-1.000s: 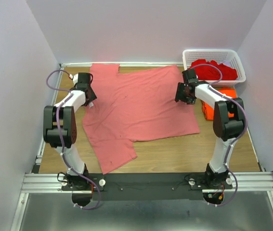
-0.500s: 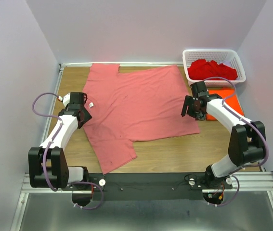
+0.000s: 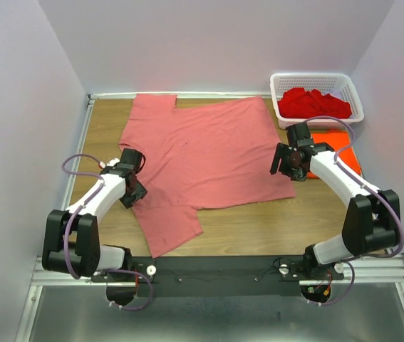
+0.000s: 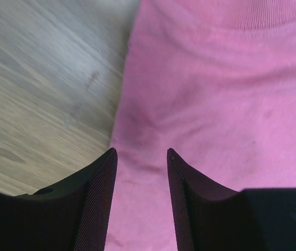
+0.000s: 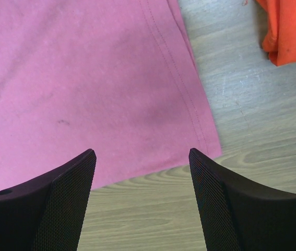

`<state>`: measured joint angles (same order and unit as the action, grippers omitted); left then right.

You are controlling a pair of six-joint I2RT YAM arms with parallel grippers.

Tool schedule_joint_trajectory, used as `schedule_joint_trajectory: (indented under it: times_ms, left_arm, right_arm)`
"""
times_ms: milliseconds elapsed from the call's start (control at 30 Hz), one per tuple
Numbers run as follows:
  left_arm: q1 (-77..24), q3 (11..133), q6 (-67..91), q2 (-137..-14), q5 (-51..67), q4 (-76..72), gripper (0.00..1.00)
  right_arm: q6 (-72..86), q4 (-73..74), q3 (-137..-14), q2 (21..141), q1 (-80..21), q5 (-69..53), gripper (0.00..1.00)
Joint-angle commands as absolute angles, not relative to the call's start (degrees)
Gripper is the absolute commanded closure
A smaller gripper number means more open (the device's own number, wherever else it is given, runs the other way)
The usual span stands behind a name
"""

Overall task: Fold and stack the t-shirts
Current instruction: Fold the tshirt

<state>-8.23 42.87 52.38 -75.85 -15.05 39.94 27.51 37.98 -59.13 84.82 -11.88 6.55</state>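
The large salmon-pink t-shirt [image 3: 202, 153] lies spread flat on the wooden table, one sleeve pointing to the near edge. My left gripper [image 3: 136, 191] hovers over the shirt's left edge near the collar [image 4: 252, 15], jaws open with bare cloth [image 4: 200, 99] between them. At the shirt's near right corner [image 5: 210, 149], my right gripper [image 3: 287, 162] stands open above cloth and wood. A folded orange t-shirt [image 3: 338, 146] lies to the right of it, also seen at the top corner of the right wrist view as orange cloth [image 5: 288, 29]. Deep red t-shirts [image 3: 313, 103] fill the basket.
A white lattice basket [image 3: 354, 91] stands at the back right corner. Pale walls close in the table on three sides. Bare wood [image 3: 259, 224] shows along the near edge, just beyond the arms' mounting rail [image 3: 216, 269].
Both arms have drawn back toward the near side. The left gripper came down along the shirt's left edge and narrowed slightly; the right moved from the far right edge to the near right corner and opened wider.
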Motion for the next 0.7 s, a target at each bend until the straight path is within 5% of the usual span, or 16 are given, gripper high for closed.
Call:
schedule_joint_trajectory:
  times_ms: [0,667]
  left_arm:
    - [-9.3,43.0,58.2,-76.0,-15.2,43.2,0.50]
    - [-9.3,53.2,53.4,-82.0,-20.0,37.0,0.52]
  right_arm:
    - [27.2,39.3,-58.3,82.3,-11.3,4.8,0.21]
    - [21.5,35.9,-57.8,87.8,-12.4,-4.0,0.26]
